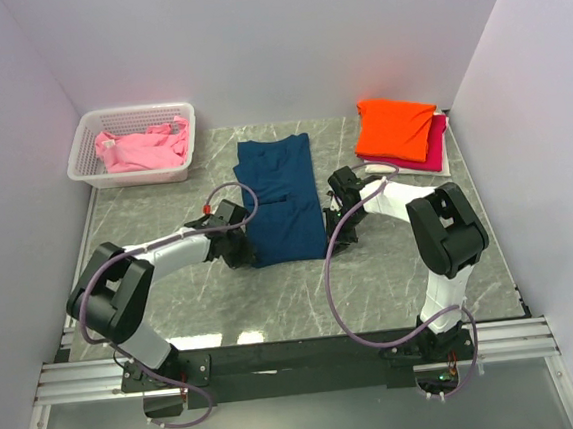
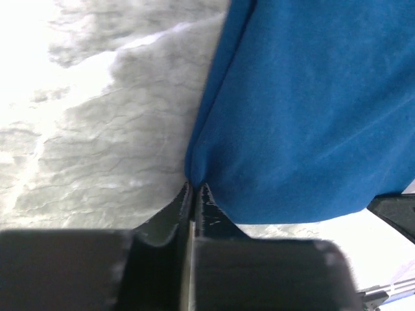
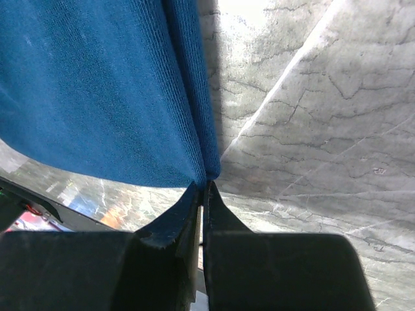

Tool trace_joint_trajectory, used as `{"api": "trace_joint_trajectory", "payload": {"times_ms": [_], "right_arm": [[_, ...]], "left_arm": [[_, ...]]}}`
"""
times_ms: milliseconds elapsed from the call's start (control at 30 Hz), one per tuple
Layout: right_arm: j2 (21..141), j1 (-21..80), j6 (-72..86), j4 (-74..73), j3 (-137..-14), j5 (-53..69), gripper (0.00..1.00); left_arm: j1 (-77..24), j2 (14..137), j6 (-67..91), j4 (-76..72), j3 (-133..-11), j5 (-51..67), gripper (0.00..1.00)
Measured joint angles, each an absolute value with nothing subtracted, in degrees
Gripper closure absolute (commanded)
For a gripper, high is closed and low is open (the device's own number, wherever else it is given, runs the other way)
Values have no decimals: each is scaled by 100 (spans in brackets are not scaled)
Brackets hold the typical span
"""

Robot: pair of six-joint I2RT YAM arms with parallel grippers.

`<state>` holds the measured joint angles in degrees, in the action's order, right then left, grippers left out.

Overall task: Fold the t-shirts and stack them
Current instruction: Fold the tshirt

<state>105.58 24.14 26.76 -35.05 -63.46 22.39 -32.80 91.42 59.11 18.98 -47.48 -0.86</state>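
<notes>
From the top camera, the navy tee (image 1: 280, 200) lies flat on the grey marbled surface (image 1: 173, 295), to the right of the white basket (image 1: 137, 111) and a little nearer the arms. It is already narrowed to a long rectangle with its print out of sight. A crumpled pink tee (image 1: 145, 149) sits inside the basket. Far to the basket's right, an orange tee (image 1: 394, 128) is folded on top of a magenta tee (image 1: 439, 146). The left pincer (image 1: 242, 251) is at the navy tee's near corner on the basket's side, and the right pincer (image 1: 336, 225) is at the near corner away from the basket.

The left wrist view shows the left pincer (image 2: 194, 188) with its jaws together, clamped on a folded corner of the navy tee (image 2: 305, 110). The cloth puckers where it is nipped.

In the right wrist view, the right pincer (image 3: 204, 184) is likewise closed on the navy tee (image 3: 97, 91) at a corner, with the fabric hanging in a soft crease.

The tee looks light, limp and fine-knit — it will sag and drag between the two grips rather than hold a shape. Both near corners, pinched through all layers, seem the right hold for the next fold, and a shallow nip could slip free.
</notes>
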Motion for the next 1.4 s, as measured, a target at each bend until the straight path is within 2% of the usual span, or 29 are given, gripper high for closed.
{"api": "trace_joint_trajectory", "payload": {"times_ms": [233,500,800,1100,1400], "right_arm": [[10558,2414,2637,-3610,-6399,2189,100],[10291,2423,2469,-4001,-6462,2012,100],[9135,2460,2241,-4788,-6455,1717,100],[7946,2484,2226,-5655,-6112,1632,100],[6893,2591,2596,-6342,-5992,1610,100]], "left_arm": [[-3282,9198,5754,1925,-4847,-14,100],[-3295,8910,5319,2683,-5210,-51,100],[-3374,7734,5304,3249,-5205,397,100],[-4117,6901,5717,3896,-5068,744,100],[-4209,6095,6180,4263,-5068,928,100]]}}
